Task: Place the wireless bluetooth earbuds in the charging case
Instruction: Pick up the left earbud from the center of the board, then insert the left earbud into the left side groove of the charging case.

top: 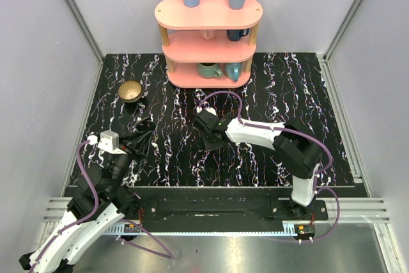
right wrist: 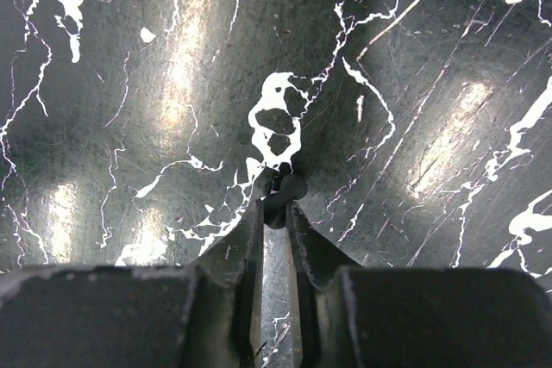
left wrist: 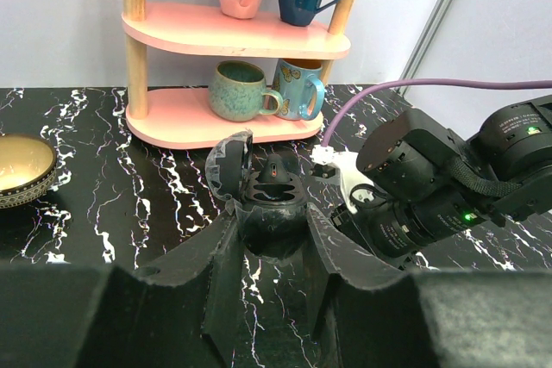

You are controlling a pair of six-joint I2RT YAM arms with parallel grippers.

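Left end effector (left wrist: 272, 215): two dark fingers (left wrist: 226, 256) rise from the bottom edge of the left wrist view and clamp the charging case (left wrist: 272, 191) from both sides. The case is dark and round and sits at frame centre, low over the black marble surface (left wrist: 112, 213). Contact with the surface cannot be confirmed. Its lid (left wrist: 226, 164) stands hinged open toward the upper left, exposing the interior. The right arm (left wrist: 431, 178) occupies the middle right of the same view, close beside the case.

Right end effector (right wrist: 278, 189): in the right wrist view the fingers are drawn almost together at lower centre. They pinch a small dark rounded piece, apparently an earbud (right wrist: 278, 206), at their tips, down at the surface.

A pink shelf (left wrist: 233, 32) with mugs stands at upper centre of the left wrist view. A bowl (left wrist: 21, 170) rests at the left edge.
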